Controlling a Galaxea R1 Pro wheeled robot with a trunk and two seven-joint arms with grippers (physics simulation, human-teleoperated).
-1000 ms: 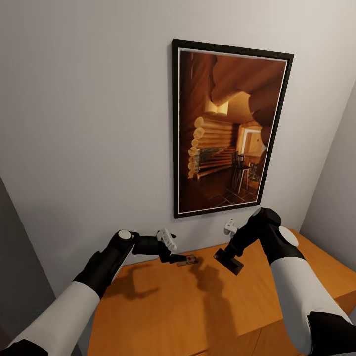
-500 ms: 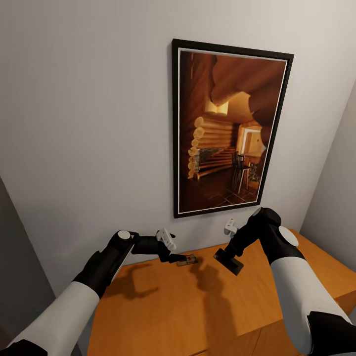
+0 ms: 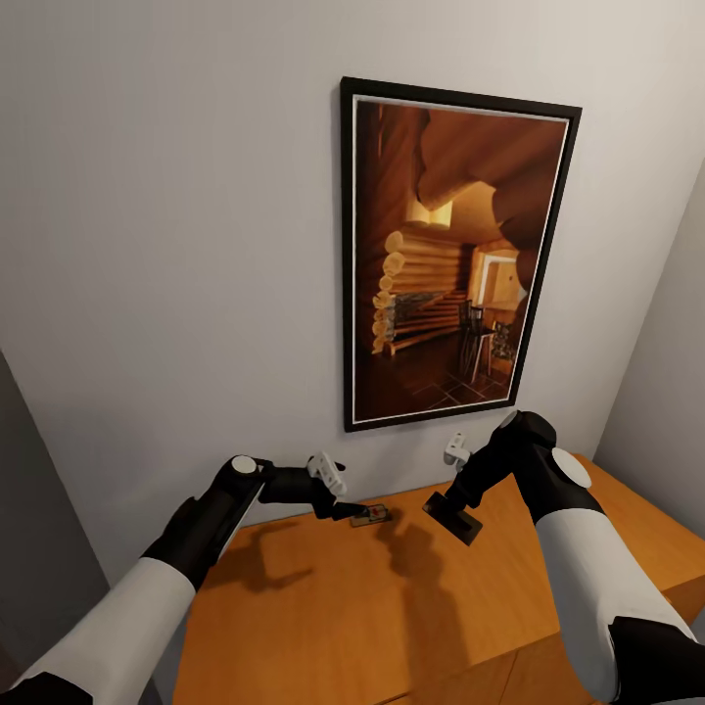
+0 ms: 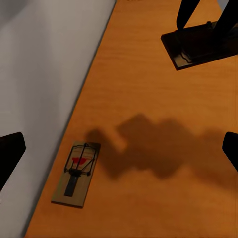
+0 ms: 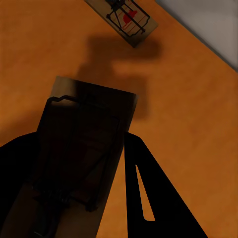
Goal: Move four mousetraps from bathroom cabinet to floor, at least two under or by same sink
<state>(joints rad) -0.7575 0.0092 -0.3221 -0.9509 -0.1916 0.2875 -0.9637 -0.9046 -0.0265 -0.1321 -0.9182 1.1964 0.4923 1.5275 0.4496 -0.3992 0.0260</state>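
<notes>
My right claw (image 3: 443, 511) is clamped on a flat tan-wood mousetrap (image 5: 82, 148), held above the orange-brown wooden cabinet surface (image 3: 392, 617). My left claw (image 3: 345, 509), fingers apart, hangs beside a second mousetrap (image 4: 77, 172) lying near the white wall (image 3: 166, 245) under a black-framed picture (image 3: 450, 259). Nothing has shifted since a second ago.

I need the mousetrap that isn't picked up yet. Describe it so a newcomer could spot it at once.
Start at the framed picture on the wall and drop to the orange-brown cabinet top below it. Near the back edge by the wall, just ahead of the left gripper, a mousetrap lies flat. Unlike the other mousetrap, held in the right gripper, it rests on the wood with its red spot showing.
</notes>
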